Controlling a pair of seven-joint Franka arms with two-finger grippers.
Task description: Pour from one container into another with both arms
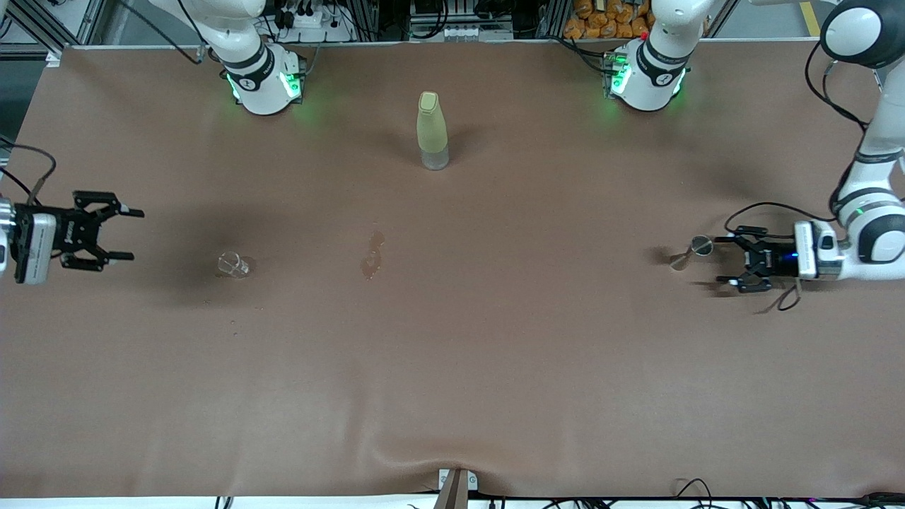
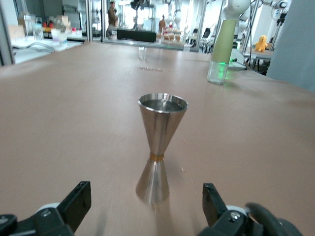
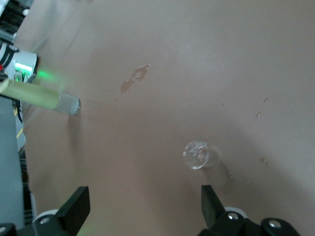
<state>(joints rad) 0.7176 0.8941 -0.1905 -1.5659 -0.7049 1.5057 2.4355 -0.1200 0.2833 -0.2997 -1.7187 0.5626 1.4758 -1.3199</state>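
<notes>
The left gripper [image 1: 728,260] is seen spread wide and grasping nothing, low at the left arm's end of the table, just beside one steel jigger [image 1: 691,252] that stands upright and untouched. In the left wrist view its filled upper cup [image 2: 163,104] is shown, which the front view does not reveal.

The right gripper [image 1: 126,234] is likewise released and empty, held above the right arm's end, with one small clear glass [image 1: 232,264] nearby on the brown table [image 1: 452,367]. One yellow-green bottle [image 1: 432,131] stands upright between the two bases. One wet spill [image 1: 372,254] lies mid-table. Wide bare cloth is left toward the front camera.
</notes>
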